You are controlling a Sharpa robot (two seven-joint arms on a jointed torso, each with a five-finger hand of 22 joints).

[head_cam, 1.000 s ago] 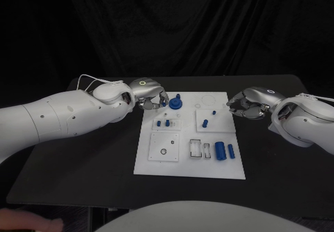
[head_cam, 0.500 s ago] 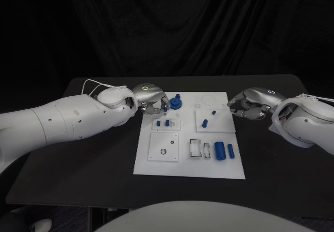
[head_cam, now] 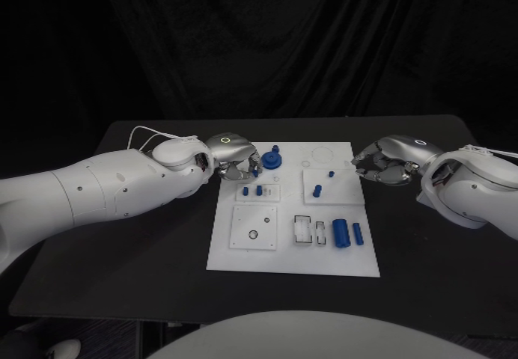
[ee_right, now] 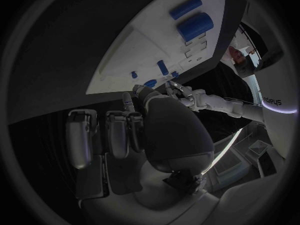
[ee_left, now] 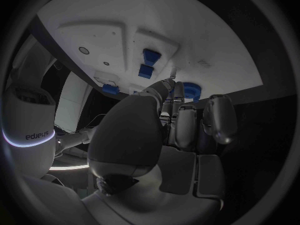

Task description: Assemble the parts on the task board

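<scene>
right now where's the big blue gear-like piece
In the head view, the blue gear-like piece stands near the task board's far left corner, beside the left hand.

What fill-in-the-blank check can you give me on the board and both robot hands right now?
1. The left robot hand is at the board's far ____ corner.
2. The parts on the board are coloured ____.
3. The right robot hand sits just off the board's ____ edge.
4. The blue gear lies close to the ____ robot hand.

Missing words: left; blue; right; left
</scene>
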